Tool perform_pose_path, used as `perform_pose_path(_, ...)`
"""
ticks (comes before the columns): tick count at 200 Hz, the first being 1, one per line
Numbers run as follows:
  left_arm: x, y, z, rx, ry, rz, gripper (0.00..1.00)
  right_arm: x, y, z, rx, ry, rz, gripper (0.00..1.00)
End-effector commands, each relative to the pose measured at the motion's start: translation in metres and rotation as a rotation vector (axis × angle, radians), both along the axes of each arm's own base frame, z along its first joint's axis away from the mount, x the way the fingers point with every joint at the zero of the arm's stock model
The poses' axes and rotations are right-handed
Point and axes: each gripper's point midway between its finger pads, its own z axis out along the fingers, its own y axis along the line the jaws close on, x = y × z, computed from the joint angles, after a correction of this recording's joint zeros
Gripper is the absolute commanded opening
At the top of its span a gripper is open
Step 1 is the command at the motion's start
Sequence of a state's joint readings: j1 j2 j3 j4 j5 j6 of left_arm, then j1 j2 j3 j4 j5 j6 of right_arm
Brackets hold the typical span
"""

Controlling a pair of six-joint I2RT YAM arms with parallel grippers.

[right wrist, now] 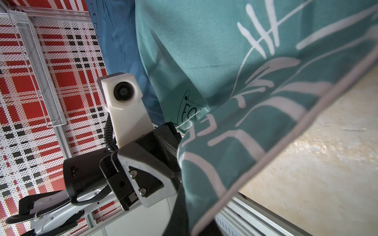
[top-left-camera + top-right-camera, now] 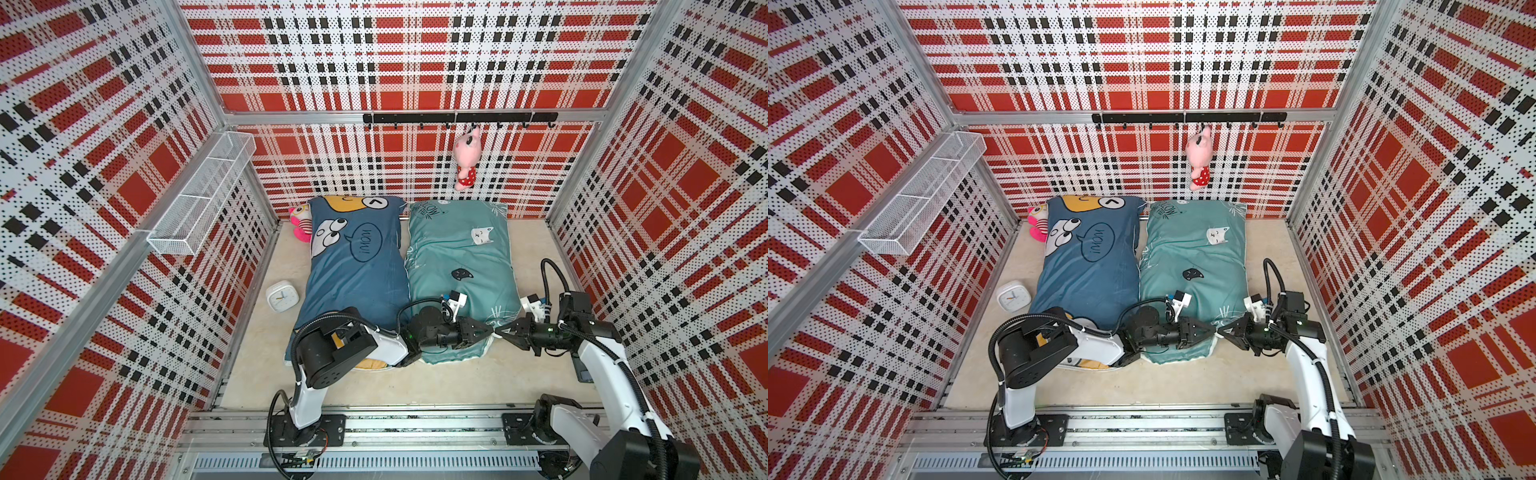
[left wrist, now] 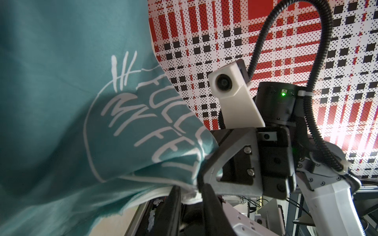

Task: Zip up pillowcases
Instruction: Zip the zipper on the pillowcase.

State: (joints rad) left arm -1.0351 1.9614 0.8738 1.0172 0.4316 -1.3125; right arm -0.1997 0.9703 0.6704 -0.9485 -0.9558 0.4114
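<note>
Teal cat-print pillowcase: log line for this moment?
item: teal cat-print stuffed pillowcase | left gripper: closing on its near hem | right gripper: shut on same hem, tip to tip

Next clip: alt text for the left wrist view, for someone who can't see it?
A teal fabric pillowcase with white lettering fills most of the frame, its white-lined edge between the left tool's still-open fingers. The right tool clamps the same corner from the opposite side, with a red plaid wall panel behind it.
</note>
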Motion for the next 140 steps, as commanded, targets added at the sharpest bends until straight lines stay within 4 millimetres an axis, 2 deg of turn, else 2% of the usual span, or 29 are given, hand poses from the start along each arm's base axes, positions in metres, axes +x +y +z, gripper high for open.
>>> perform_pose_path(1, -0.0003, 0.002, 0.0077, -0.026, -0.023, 0.007, 0.22, -0.001, -0.0006, 0.0063, -0.011, -0.023, 0.009, 0.0)
perform_pose_path(57, -0.003, 0.0003, 0.0066, -0.026, -0.021, -0.005, 0.13, 0.0002, -0.0011, 0.0066, -0.014, -0.026, 0.007, 0.0)
perform_pose_path(140, -0.0051, -0.0022, 0.0033, -0.022, -0.018, -0.014, 0.08, 0.001, -0.0001, 0.0121, -0.002, -0.04, 0.005, 0.0)
